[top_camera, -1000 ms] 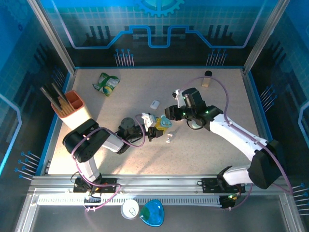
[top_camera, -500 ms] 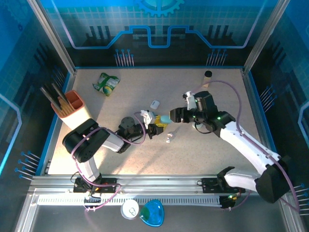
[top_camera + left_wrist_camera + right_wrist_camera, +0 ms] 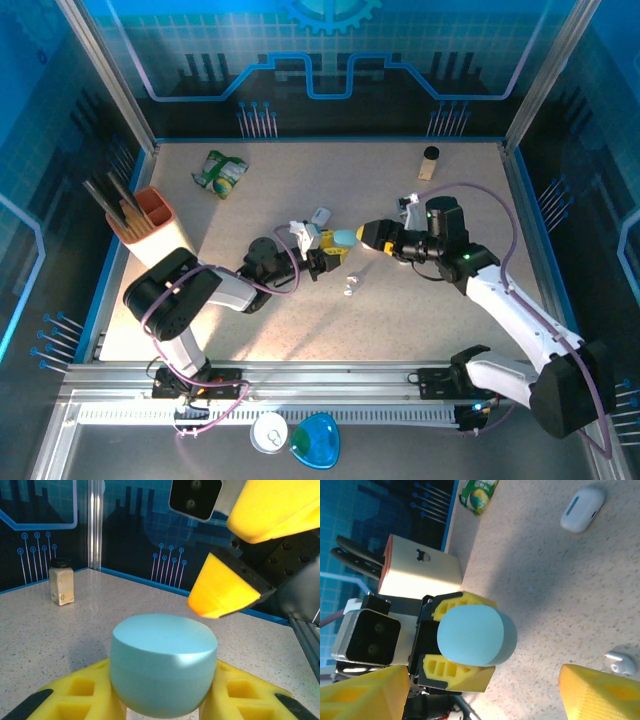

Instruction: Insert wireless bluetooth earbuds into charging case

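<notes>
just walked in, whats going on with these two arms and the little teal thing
The left gripper has its yellow fingers clamped on a teal charging case, whose lid looks shut. The right gripper hovers right beside the case with its fingers open and nothing in them. The earbuds lie loose on the table, a little nearer the arm bases, and a white case sits on the far side. So the inserting is not yet done.
</notes>
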Motion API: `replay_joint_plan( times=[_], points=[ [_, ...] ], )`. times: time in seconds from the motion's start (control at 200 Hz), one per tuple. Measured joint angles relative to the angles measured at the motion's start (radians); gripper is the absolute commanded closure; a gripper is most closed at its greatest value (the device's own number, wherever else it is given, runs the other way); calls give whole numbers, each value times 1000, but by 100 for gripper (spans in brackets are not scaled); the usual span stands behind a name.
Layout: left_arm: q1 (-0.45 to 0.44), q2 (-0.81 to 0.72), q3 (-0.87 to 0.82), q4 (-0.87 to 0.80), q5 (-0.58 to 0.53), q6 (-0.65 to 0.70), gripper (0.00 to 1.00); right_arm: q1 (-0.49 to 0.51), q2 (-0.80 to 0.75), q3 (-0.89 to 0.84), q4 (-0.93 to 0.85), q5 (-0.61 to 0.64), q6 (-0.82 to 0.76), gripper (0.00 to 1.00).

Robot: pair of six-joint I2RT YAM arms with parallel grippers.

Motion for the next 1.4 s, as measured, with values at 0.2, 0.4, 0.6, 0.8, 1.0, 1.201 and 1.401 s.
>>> replay_joint_plan(
  times=[0.2, 0.4, 0.6, 0.8, 1.0, 1.201, 1.401],
  points=[
    [0, -15, 11, 0, 0, 0, 68, 1, 22, -95, 178, -97, 169, 22],
    [-6, -26, 11, 0, 0, 0, 68, 3, 48, -124, 324, -135, 286, 29],
    [-21, -35, 11, 0, 0, 0, 68, 9, 104, -152, 471, -159, 396, 34],
    [-27, -47, 11, 5, 0, 0, 68, 9, 131, -164, 575, -167, 465, 45],
    [-28, -47, 13, 8, 1, 0, 68, 8, 142, -199, 670, -178, 526, 67],
    [-27, -46, 13, 11, 0, -4, 65, 5, 145, -217, 713, -174, 559, 83],
    [-29, -45, 15, 12, 4, 2, 23, -1, 147, -233, 726, -173, 557, 87]
  ],
)
